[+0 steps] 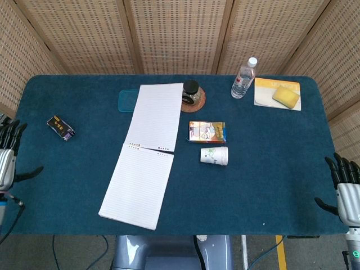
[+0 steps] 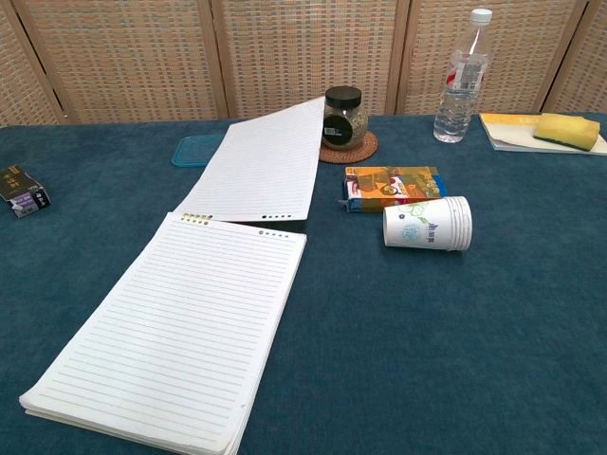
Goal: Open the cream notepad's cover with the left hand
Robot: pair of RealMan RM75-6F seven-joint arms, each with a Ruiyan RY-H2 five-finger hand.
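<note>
Both hands appear only from the head camera, at the table's edges: the left hand (image 1: 5,160) at the far left, partly cut off, fingers apart and holding nothing; the right hand (image 1: 347,190) at the lower right corner, fingers likewise spread and empty; the chest camera shows neither. Cream notepad (image 1: 144,152) lies open mid-table, its cover (image 2: 266,166) flipped back, its far corner resting against the dark-lidded jar (image 2: 342,118) on a woven coaster (image 2: 352,150); a teal lid (image 2: 194,149) is half hidden beneath it.
</note>
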